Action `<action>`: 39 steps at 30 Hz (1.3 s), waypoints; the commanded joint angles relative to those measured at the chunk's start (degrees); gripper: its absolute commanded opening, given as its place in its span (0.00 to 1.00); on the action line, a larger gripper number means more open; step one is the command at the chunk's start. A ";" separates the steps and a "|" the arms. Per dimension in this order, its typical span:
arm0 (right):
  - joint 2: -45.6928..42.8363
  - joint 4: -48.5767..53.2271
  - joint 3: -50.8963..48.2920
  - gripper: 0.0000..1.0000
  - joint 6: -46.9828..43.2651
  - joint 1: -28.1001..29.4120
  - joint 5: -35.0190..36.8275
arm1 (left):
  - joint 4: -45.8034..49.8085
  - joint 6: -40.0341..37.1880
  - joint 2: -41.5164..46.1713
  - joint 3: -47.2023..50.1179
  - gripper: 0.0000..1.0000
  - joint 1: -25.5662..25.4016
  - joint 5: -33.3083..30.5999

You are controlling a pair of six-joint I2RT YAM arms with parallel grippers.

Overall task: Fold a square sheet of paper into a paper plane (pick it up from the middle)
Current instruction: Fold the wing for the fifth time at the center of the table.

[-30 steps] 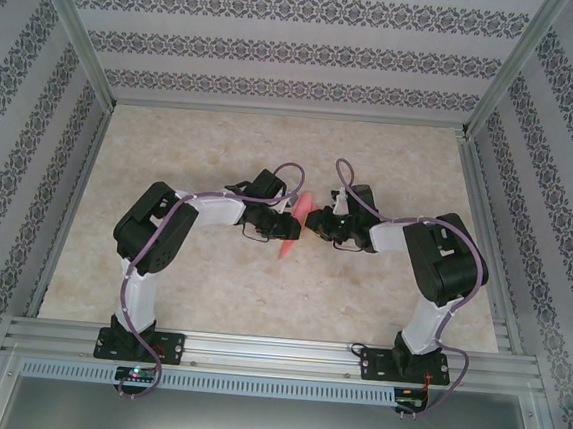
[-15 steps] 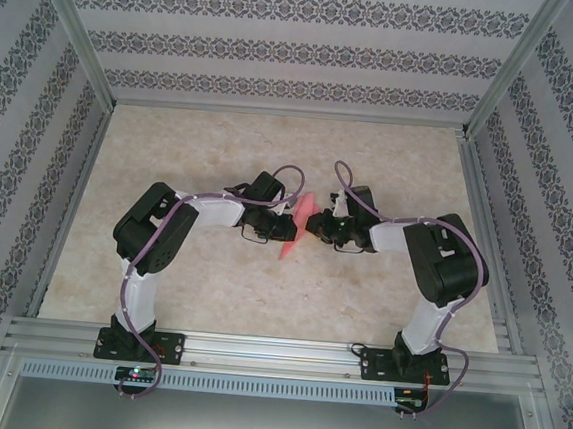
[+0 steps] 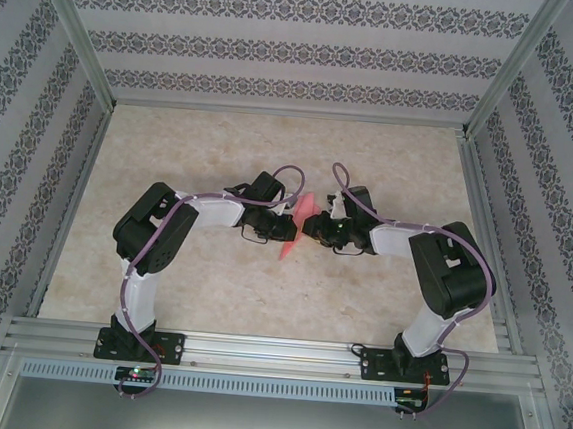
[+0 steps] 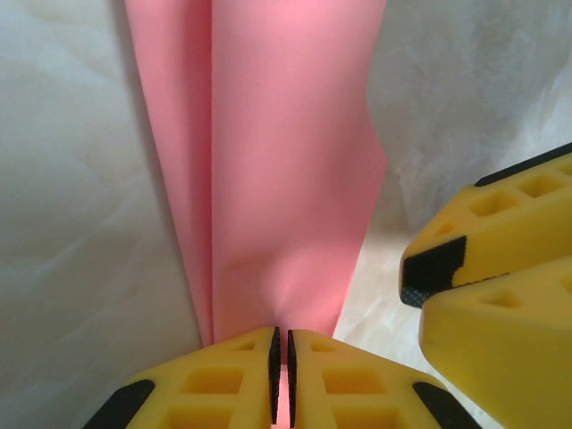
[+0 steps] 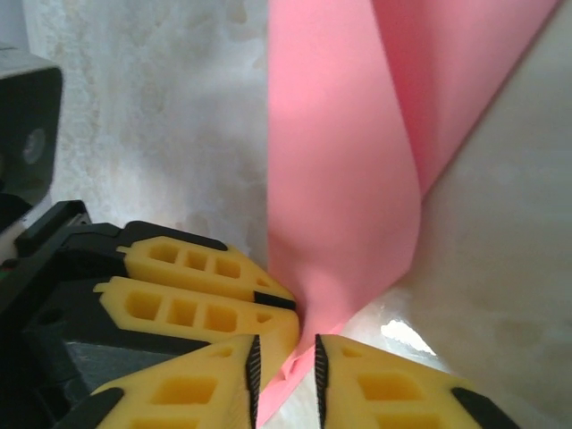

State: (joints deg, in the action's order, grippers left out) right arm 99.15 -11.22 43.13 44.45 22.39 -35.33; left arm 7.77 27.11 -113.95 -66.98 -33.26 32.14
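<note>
Straight ahead of the left gripper (image 4: 281, 344), the square sheet of paper (image 4: 286, 179) is running lengthwise away from the fingertips. It is partly folded, with a crease lying left of the fingers' centre line. The jaws of this gripper are clenching on the near end of the paper, with only a hairline slit between the pads.

To the right of those fingertips and just beside them, the right gripper (image 5: 286, 353) is approaching the same end from the opposite side. Its jaws are standing a little apart, with the lower corner of the paper (image 5: 340, 179) lying in the gap, not visibly pinched. The rest of the paper is running ahead of its fingers and leaning off to their right.

Between the two grippers in the overhead view, the paper (image 3: 299, 226) is lying on the table (image 3: 210, 288).

Judgement: the left arm is holding the sheet in place, so the coming move depends on the right fingers closing squarely across the long axis.
</note>
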 commanded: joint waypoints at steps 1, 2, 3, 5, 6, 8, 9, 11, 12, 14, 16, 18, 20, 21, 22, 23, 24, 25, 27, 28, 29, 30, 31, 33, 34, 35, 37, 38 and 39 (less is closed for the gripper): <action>1.37 1.69 1.13 0.28 -0.50 0.32 1.42 | 2.21 -1.85 0.30 1.95 0.16 0.47 -1.54; 1.90 1.69 1.65 0.29 -0.50 0.31 1.47 | 2.20 -1.92 0.29 2.03 0.16 0.47 -1.51; 2.36 1.82 2.23 0.29 -0.59 0.29 1.43 | 2.23 -1.98 0.30 2.01 0.16 0.47 -1.46; 3.51 1.73 3.51 0.29 -0.50 0.29 1.36 | 2.08 -1.98 0.31 2.11 0.16 0.47 -1.35; 4.04 1.86 4.01 0.29 -0.50 0.31 1.32 | 2.02 -2.06 0.32 2.14 0.16 0.47 -1.30; 4.94 2.04 4.80 0.29 -0.42 0.22 1.46 | 1.98 -2.06 0.44 2.27 0.16 0.45 -1.25; 5.02 1.91 4.90 0.29 -0.34 0.21 1.49 | 1.97 -2.11 0.52 2.25 0.16 0.45 -1.16; 5.30 1.93 5.27 0.29 -0.33 0.24 1.58 | 2.07 -2.37 0.67 2.31 0.16 0.47 -1.12; 5.40 2.00 5.36 0.29 -0.27 0.20 1.78 | 2.16 -2.41 0.69 2.22 0.16 0.53 -1.13; 5.70 2.25 5.48 0.29 -0.15 0.12 1.52 | 2.30 -2.50 0.73 2.29 0.16 0.55 -1.20; 4.99 2.54 5.04 0.30 -0.13 0.26 1.72 | 2.35 -2.59 0.75 2.23 0.16 0.72 -1.38; 3.63 4.06 4.60 0.30 -0.72 0.33 2.56 | 2.28 -2.47 0.78 2.34 0.17 0.74 -1.44; 2.07 6.04 3.79 0.31 -1.51 0.29 3.60 | 2.08 -2.42 0.75 2.47 0.17 0.79 -1.44; 1.39 7.06 3.53 0.31 -1.92 0.21 4.13 | 2.07 -2.42 0.68 2.49 0.17 0.78 -1.42; 0.99 7.91 3.29 0.31 -2.23 0.13 4.60 | 1.91 -2.42 0.69 2.49 0.17 0.82 -1.47; 0.71 8.44 3.14 0.32 -2.43 -0.05 5.02 | 1.98 -2.42 0.65 2.56 0.17 0.82 -1.41; 0.69 8.37 2.83 0.32 -2.30 -0.38 5.07 | 1.84 -2.42 0.64 2.56 0.17 0.82 -1.36; 0.82 8.16 2.84 0.32 -2.26 -0.62 4.96 | 1.81 -2.46 0.66 2.63 0.18 0.82 -1.24; 1.68 7.91 3.66 0.32 -2.17 -0.84 4.50 | 1.80 -2.50 0.66 2.73 0.18 0.82 -0.99; 2.09 7.88 4.17 0.32 -2.17 -0.78 4.40 | 1.86 -2.47 0.72 2.69 0.18 0.82 -0.97; 2.63 7.83 4.84 0.32 -2.17 -0.81 4.16 | 1.88 -2.55 0.75 2.73 0.18 0.80 -1.01; 3.15 7.82 5.42 0.32 -2.09 -0.86 4.00 | 1.77 -2.52 0.96 2.85 0.18 0.82 -0.90; 3.53 7.84 5.97 0.32 -2.14 -0.86 3.96 | 1.61 -2.50 1.01 2.91 0.18 0.82 -0.89; 4.41 7.52 6.84 0.32 -2.00 -0.94 3.67 | 1.35 -2.38 1.35 3.17 0.18 0.82 -0.90; 4.64 7.36 7.19 0.31 -1.89 -0.99 3.46 | 1.20 -2.41 1.31 3.26 0.18 0.82 -0.81; 5.02 7.12 7.44 0.31 -1.82 -1.00 3.19 | 1.12 -2.38 1.39 3.34 0.18 0.75 -0.77; 5.49 6.69 7.86 0.31 -1.52 -0.97 2.64 | 1.07 -2.42 1.43 3.52 0.18 0.82 -0.43; 5.80 6.83 7.93 0.31 -1.47 -0.93 2.70 | 1.05 -2.46 1.38 3.52 0.18 0.77 -0.43; 6.00 6.71 7.79 0.31 -1.40 -0.89 2.72 | 1.06 -2.50 1.45 3.46 0.18 0.82 -0.45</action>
State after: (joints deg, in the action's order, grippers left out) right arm 103.90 -4.29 49.84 43.31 21.87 -32.21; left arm 6.48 26.06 -112.97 -65.21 -32.88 32.58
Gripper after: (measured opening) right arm 0.308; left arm 0.181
